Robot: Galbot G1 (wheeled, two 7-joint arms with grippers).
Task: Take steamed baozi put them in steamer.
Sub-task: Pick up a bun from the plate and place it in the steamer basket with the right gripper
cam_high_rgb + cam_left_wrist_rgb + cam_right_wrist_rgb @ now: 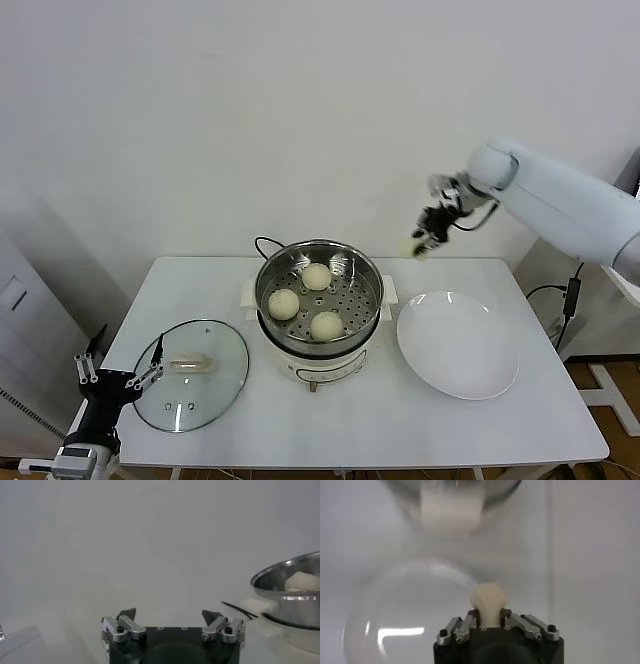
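The steel steamer [340,262] sits on its white pot base at the table's middle and holds three pale baozi [316,276], [283,303], [327,325]. My right gripper [418,246] is raised above the table's back edge, between the steamer and the plate, shut on a fourth baozi [489,601], which is squeezed between the jaws. The steamer's rim also shows in the left wrist view [280,582]. My left gripper [120,379] is open and empty, held up at the table's front left corner beside the glass lid; it also shows in the left wrist view [170,616].
A round glass lid with a white handle [190,388] lies at the front left. A flat white plate [458,343] lies right of the steamer. A black cord [262,243] runs behind the pot. A white wall stands behind the table.
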